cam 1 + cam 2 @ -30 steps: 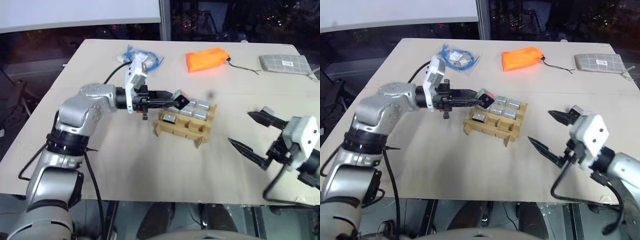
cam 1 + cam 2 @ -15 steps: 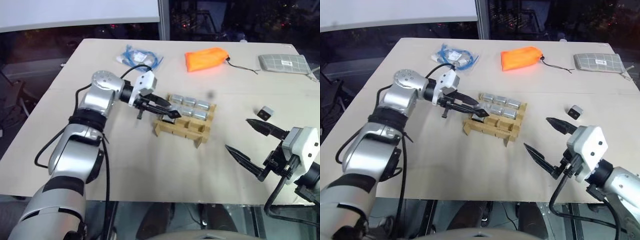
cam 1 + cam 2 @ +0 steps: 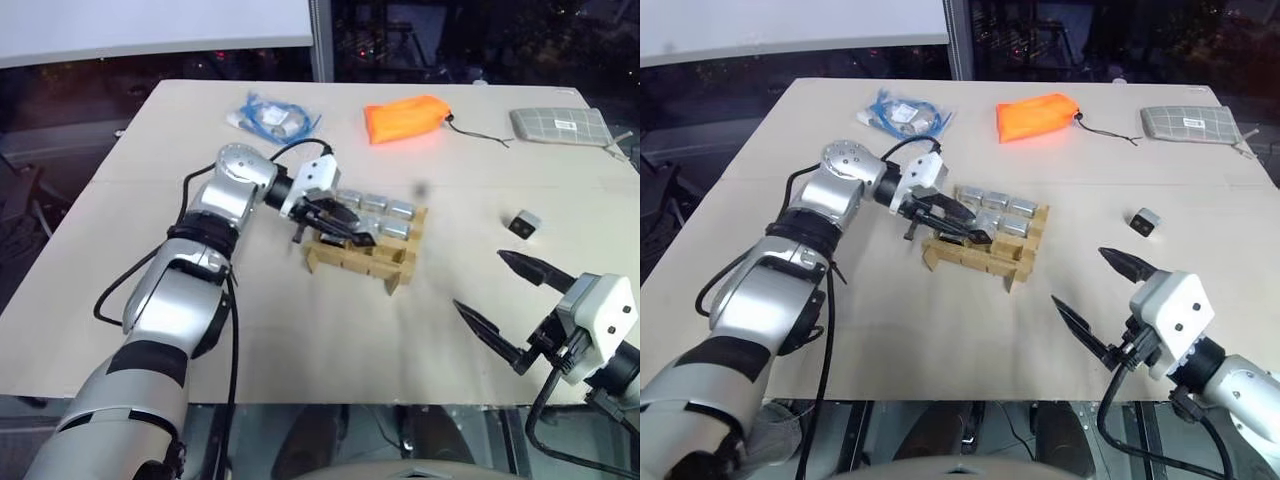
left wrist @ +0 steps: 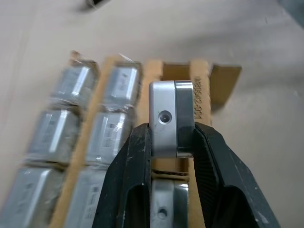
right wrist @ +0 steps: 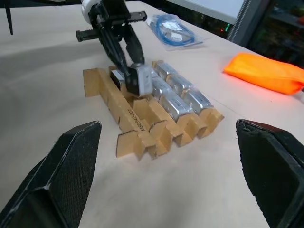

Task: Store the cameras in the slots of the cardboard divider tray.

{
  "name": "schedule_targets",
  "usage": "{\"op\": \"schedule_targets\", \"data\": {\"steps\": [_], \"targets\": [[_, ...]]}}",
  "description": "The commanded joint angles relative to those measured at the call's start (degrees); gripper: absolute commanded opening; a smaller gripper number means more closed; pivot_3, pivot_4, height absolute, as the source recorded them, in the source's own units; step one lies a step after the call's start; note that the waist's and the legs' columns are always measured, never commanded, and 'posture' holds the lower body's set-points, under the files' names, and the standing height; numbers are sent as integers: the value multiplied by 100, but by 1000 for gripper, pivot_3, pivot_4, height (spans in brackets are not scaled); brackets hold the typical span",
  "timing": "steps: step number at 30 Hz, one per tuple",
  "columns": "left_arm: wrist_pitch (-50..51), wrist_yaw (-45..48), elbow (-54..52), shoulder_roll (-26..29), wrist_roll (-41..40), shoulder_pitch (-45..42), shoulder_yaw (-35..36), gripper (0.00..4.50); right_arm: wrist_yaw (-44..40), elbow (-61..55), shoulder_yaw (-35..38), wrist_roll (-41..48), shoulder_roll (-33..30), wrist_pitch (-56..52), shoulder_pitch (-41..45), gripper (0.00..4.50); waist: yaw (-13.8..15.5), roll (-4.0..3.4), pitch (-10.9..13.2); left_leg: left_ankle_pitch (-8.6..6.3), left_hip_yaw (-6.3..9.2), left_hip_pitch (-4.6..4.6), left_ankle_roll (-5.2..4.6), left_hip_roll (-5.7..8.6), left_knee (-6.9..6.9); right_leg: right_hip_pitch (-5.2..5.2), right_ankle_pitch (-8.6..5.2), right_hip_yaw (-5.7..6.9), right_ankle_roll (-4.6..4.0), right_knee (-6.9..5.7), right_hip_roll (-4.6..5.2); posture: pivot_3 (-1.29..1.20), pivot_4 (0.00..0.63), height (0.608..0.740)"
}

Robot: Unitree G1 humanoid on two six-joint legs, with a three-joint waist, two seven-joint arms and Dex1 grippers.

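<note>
The cardboard divider tray (image 3: 338, 262) lies mid-table, with several cameras (image 3: 385, 212) in its two far rows. My left gripper (image 3: 356, 234) is shut on one silver camera (image 4: 171, 118), held upright just over an empty cell of the near row; the right wrist view has this held camera (image 5: 138, 80) above the tray (image 5: 128, 114). Another camera (image 3: 523, 222) lies loose on the table to the right. My right gripper (image 3: 478, 280) hangs open and empty near the front right, well apart from the tray.
At the far side of the table lie an orange pouch (image 3: 410, 118), a grey gridded pouch (image 3: 560, 125) at the right corner and a bag of blue cable (image 3: 272, 115). The table's front edge (image 3: 330, 403) runs close under the right gripper.
My left gripper has rolled and sunk with the camera, coming from over the tray's far rows to its near row. The right gripper drew back slightly, uncovering the loose camera.
</note>
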State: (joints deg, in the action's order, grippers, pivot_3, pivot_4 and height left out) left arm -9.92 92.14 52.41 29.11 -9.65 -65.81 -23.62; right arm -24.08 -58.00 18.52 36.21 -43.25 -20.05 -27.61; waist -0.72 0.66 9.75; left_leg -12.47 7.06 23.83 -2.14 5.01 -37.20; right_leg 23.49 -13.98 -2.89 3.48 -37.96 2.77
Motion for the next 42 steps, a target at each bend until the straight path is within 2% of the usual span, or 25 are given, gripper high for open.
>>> {"op": "schedule_targets", "data": {"steps": [1,12,14,15,16,19,23,26,28,31,34,38,42], "targets": [[-337,36,95,-2,312,-89,41,663,124,-200,29,24,-124,273,-128,4493,-3,0,0,0,0,-1,0,0,0,0,0,0,0,0,0,0,150,740],[-499,35,356,-7,700,-194,306,663,266,-200,13,193,-404,174,23,4493,-12,6,1,0,3,-4,-1,-2,-7,-6,0,4,0,-3,-6,0,150,740],[-484,36,331,-32,631,-193,316,1692,316,-200,-26,189,-368,27,148,4500,-11,6,1,0,3,-4,-1,-2,-7,-6,0,4,0,-3,-7,0,150,740],[-500,-12,309,-90,589,-196,426,1970,385,-200,-52,173,-331,-71,217,4500,-8,6,2,0,3,-4,-1,-2,-8,-6,0,4,0,-3,-7,0,150,740],[-498,-81,261,-143,533,-199,556,2639,450,-200,-82,111,-313,-138,287,4500,-5,6,1,0,3,-2,-1,-1,-9,-6,1,5,0,-3,-6,0,150,740],[235,16,-500,-95,-158,-53,868,3782,735,-182,-200,-52,-330,-559,563,4500,-2,10,4,0,6,0,-1,-1,-11,-6,1,7,0,-3,-6,0,150,740],[1799,-57,-2370,201,-1009,596,1363,3782,713,292,-303,-240,-504,-1076,1130,4500,-34,8,3,0,6,2,0,-2,-12,-4,1,5,-1,-2,14,0,150,740],[3289,-753,-4358,466,-1835,1537,1865,3782,620,1414,-475,-640,-855,-1605,1891,4500,-124,6,1,1,-1,-6,1,-6,-9,-5,1,-5,-2,-5,15,0,150,740],[3918,-1394,-5516,570,-2186,2263,2175,3782,352,2214,-553,-646,-974,-1775,2462,4500,-124,5,2,1,-4,-8,2,-8,-9,-5,1,-7,-2,-6,18,0,150,740],[4152,-2369,-6846,578,-2172,3421,2454,3782,-162,3391,-858,-957,-1165,-1681,3283,4500,-122,2,3,1,-7,-10,2,-10,-4,-4,2,-11,-4,-4,20,0,150,740],[4060,-3165,-7859,219,-2423,4563,2807,3782,-687,4643,-1233,-1270,-1223,-1501,4175,4500,-84,-2,4,1,-10,-11,3,-8,-1,-3,3,-12,-4,-3,22,0,150,740],[4249,-3577,-8767,194,-2941,6073,3309,3782,-1399,6116,-1818,-1675,-1105,-1309,5315,4500,-97,-6,4,0,-28,-14,2,-9,2,-1,3,-28,-5,-3,24,0,150,740],[4140,-3790,-9302,314,-3120,7071,3616,3782,-1901,6920,-2089,-1989,-993,-1109,5870,4500,11,-15,0,-1,-16,-11,2,-15,6,4,3,-18,-8,-2,19,0,150,740]]}}
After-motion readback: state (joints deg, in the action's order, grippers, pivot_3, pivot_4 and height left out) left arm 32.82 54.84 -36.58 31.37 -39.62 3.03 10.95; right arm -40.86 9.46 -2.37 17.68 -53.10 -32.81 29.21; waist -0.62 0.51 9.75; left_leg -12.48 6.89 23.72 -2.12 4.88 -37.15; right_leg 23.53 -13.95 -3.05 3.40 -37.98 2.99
